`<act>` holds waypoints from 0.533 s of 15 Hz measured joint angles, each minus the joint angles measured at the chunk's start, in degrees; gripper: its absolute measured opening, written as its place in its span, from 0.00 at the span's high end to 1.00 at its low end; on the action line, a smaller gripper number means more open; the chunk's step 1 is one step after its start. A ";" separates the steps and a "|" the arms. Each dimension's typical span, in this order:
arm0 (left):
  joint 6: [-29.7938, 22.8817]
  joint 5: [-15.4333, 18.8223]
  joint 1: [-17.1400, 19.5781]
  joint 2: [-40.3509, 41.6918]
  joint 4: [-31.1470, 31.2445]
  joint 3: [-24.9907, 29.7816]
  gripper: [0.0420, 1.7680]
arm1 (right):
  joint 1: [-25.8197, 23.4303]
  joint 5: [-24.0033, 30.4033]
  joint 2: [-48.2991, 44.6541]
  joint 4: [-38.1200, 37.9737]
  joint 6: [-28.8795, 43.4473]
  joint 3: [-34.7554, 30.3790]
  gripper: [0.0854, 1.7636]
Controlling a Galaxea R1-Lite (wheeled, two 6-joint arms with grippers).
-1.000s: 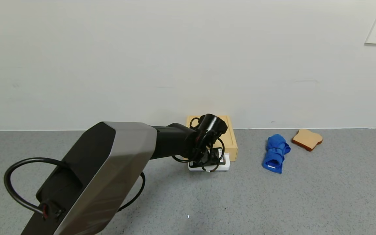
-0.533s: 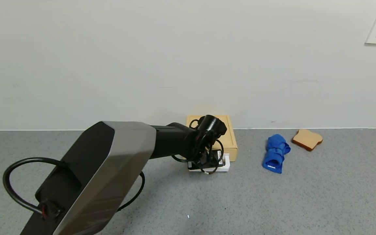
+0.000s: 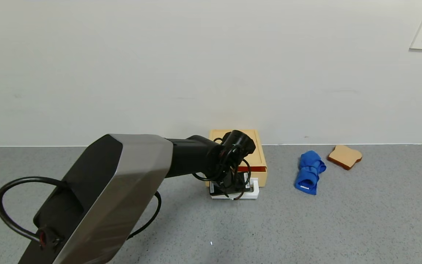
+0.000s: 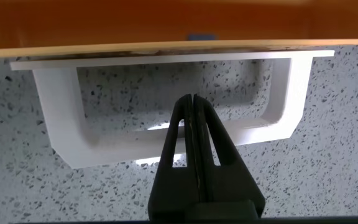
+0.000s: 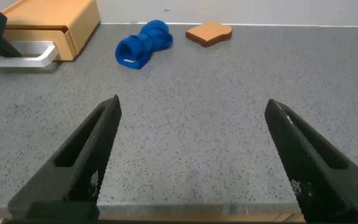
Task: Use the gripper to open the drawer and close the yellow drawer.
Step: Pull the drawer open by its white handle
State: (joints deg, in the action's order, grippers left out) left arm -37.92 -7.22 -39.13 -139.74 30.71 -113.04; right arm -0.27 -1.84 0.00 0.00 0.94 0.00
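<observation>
1. Your left gripper sat low at the near face of the drawer, which stood at the far edge of the counter against the wall, left of the blue towel and the bread.
2. In the left wrist view its fingers were pressed together, hooked down through the white handle without pinching the bar, as far as you could tell.
3. The change from a second before: the handle had come nearer to you, and a dark orange gap had appeared under the drawer's top edge, where the front had been flush.
4. That meant the pull had started and the tray was sliding out; I judged the opening only just begun, with the closing push yet to come.
5. Your right gripper was out of the head view; its own camera showed it high over the near counter, well apart from the drawer, fingers spread wide and holding nothing.
</observation>
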 joint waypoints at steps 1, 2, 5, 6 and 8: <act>-0.68 0.00 -0.28 0.21 0.60 0.17 0.96 | 0.00 0.02 0.00 0.00 -0.01 0.00 0.04; -1.73 0.00 -0.61 0.38 1.56 0.26 0.96 | 0.00 0.00 0.00 0.00 0.02 0.00 0.04; -2.40 0.24 -0.98 0.82 3.02 0.72 0.96 | 0.00 0.00 0.00 0.00 -0.01 0.00 0.04; -2.80 0.50 -1.19 1.01 3.16 1.13 0.96 | 0.00 0.00 0.00 0.00 -0.01 0.00 0.04; -3.86 0.61 -1.82 1.49 3.08 2.43 0.96 | 0.00 0.00 0.00 0.00 0.00 0.00 0.04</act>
State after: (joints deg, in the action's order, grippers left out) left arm -41.79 -6.61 -40.95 -138.25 33.79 -110.62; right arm -0.27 -1.84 0.00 0.00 0.94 0.00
